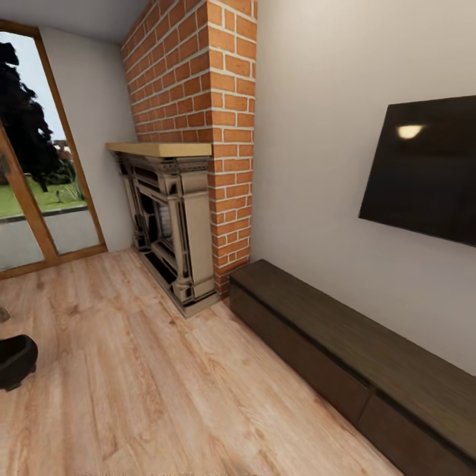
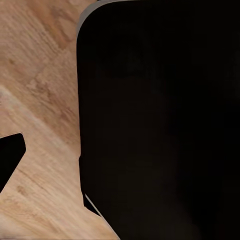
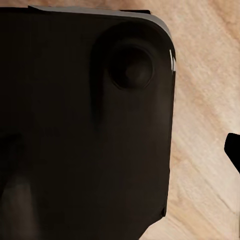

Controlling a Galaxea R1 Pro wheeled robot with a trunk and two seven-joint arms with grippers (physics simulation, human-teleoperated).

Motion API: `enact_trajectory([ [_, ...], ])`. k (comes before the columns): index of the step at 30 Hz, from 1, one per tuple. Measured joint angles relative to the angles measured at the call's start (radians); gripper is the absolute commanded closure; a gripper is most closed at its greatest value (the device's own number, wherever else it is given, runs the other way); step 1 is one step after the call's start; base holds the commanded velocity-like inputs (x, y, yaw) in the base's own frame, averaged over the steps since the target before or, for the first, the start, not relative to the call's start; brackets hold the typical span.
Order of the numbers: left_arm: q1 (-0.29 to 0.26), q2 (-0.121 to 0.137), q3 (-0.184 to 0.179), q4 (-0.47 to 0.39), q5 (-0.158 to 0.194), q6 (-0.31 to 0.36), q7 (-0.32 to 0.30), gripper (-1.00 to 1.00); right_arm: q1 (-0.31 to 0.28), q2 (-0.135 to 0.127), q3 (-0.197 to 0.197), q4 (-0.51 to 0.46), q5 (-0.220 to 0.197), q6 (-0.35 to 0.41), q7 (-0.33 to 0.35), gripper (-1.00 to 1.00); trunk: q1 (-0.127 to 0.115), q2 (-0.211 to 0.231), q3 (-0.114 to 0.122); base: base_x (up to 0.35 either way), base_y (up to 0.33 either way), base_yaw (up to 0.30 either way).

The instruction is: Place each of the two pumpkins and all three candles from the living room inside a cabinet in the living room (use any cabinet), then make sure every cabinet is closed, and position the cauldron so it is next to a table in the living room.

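Now we see a dark pot-like thing (image 1: 14, 360) on the floor (image 1: 132, 370), then the fireplace (image 1: 173, 225), then the closed cabinet (image 1: 357, 357): heavy, stiff, handle-less drawer fronts, best gripped at an edge. We cannot tell either gripper's state.

Wide open plank floor (image 1: 152, 390) runs through the middle, nothing standing on it from the glass door (image 1: 33, 198) across to the cabinet (image 1: 344, 350). The cabinet hugs the right wall, drawer fronts flush and shut, its top bare, with the TV (image 1: 426, 172) hanging above it. The brick fireplace (image 1: 182, 225) juts out just beside the cabinet's far end. A dark rounded object (image 1: 14, 360) sits low at the left edge.
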Motion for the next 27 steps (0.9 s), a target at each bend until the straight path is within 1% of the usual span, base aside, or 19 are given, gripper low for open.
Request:
enact_trajectory([
  [6, 0.000, 0.000, 0.001, 0.000, 0.000, 0.000, 0.000, -1.00, 0.000, 0.000, 0.000, -0.001, 0.000, -0.003, 0.000, -1.00, 0.000, 0.000, -0.002, 0.000, 0.140, 0.291],
  [13, 0.000, 0.000, 0.001, 0.000, 0.000, -0.002, 0.000, -1.00, 0.000, 0.000, 0.000, 0.000, 0.001, -0.039, 0.000, -1.00, 0.000, 0.000, -0.005, 0.000, 0.158, 0.291],
  [27, 0.000, 0.001, 0.001, 0.000, 0.000, -0.013, 0.000, -1.00, 0.000, 0.001, 0.000, 0.000, 0.000, -0.043, 0.000, -1.00, 0.000, 0.000, -0.011, 0.000, 0.128, 0.291],
])
